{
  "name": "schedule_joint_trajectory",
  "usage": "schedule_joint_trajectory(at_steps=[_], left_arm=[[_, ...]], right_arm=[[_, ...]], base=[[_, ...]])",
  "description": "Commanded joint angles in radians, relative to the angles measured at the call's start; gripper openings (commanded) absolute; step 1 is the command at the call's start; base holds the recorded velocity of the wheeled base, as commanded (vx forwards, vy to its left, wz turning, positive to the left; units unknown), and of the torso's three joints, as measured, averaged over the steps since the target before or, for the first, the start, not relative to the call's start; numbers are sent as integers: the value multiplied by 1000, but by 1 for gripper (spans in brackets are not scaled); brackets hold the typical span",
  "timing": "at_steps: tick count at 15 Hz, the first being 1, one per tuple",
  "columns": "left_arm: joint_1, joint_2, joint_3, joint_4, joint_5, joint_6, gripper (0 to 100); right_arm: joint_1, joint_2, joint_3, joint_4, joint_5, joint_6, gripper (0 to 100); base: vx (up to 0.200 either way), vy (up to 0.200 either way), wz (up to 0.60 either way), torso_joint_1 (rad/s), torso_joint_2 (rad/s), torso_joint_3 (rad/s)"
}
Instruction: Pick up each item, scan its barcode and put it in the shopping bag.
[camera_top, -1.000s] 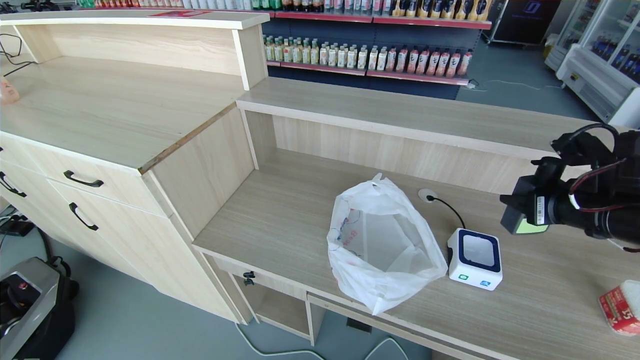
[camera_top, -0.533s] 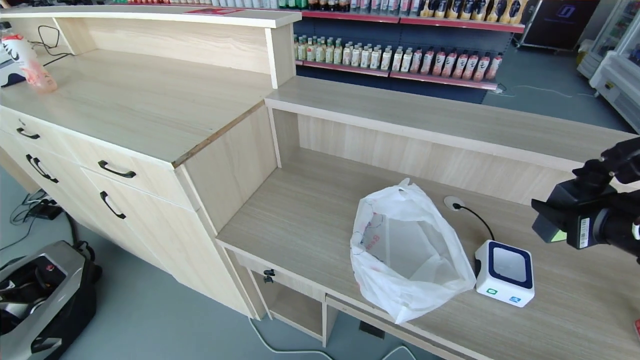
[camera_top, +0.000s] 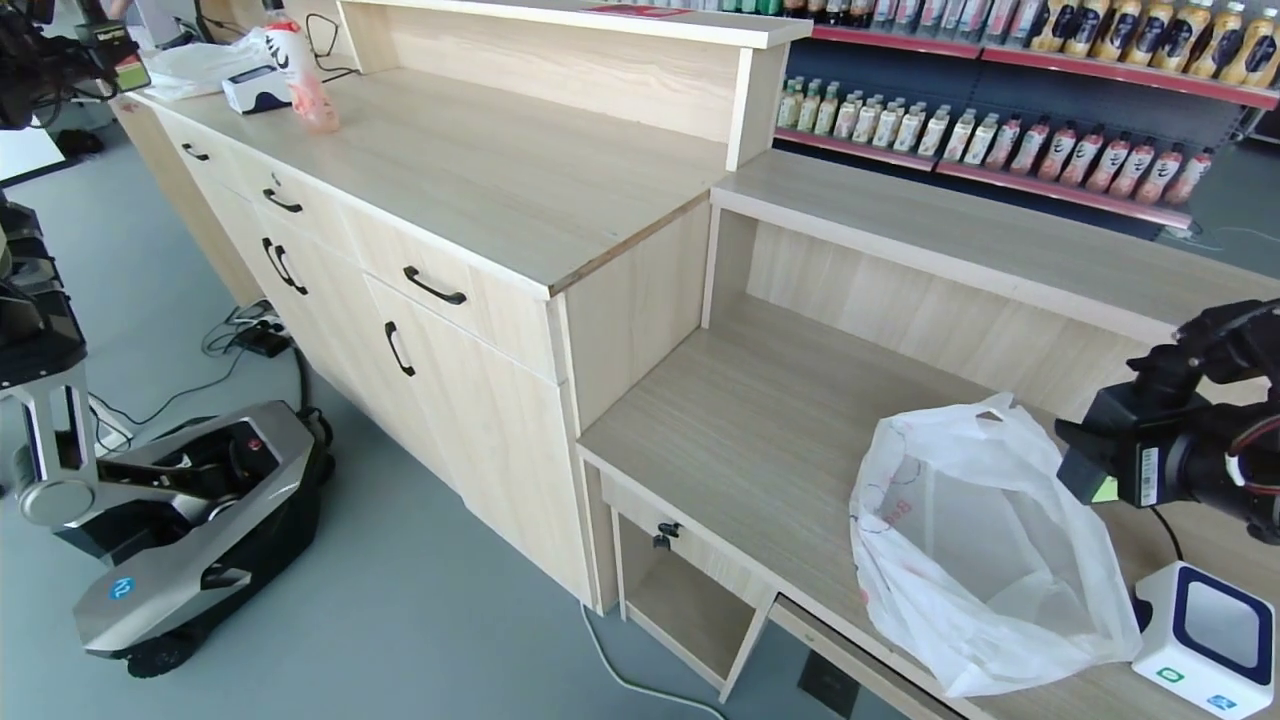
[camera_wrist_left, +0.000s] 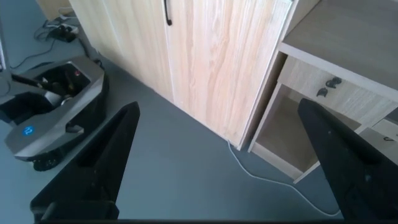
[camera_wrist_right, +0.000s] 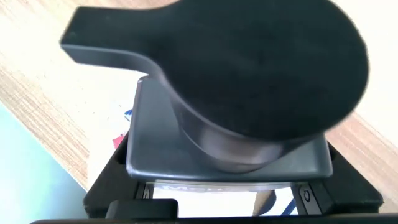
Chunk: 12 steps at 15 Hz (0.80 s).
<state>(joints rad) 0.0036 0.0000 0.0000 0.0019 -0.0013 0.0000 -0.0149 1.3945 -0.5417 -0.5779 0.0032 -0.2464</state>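
Risk of a drop outside the shopping bag (camera_top: 985, 560) — flimsy mouth, liable to fold shut under a nudge, and lying at the front edge of the tabletop (camera_top: 760, 440). Thin, white, half see-through, red print; slumps at 4 o'clock in the head view, scanner (camera_top: 1205, 650) just beside at its 4 o'clock. Right gripper (camera_top: 1085, 470) at the bag's 2 o'clock, green thing (camera_top: 1104, 490) at its tip — cannot tell whether pinched. Left gripper (camera_wrist_left: 219, 109) spread wide, empty, above the floor (camera_wrist_left: 186, 162).
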Motion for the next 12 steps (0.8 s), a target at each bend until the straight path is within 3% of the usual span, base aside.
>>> schedule_joint_trajectory(at_steps=[1,2,12], left_arm=[[1,0,0,0,0,0,100],[1,0,0,0,0,0,100],[1,0,0,0,0,0,100]], right_arm=[[-22,152,-37,-2,60,30,0],[-27,222,-60,-19,106,30,0],[-42,509,-64,-177,126,27,0]], base=[[0,0,0,0,0,0],[0,0,0,0,0,0],[0,0,0,0,0,0]])
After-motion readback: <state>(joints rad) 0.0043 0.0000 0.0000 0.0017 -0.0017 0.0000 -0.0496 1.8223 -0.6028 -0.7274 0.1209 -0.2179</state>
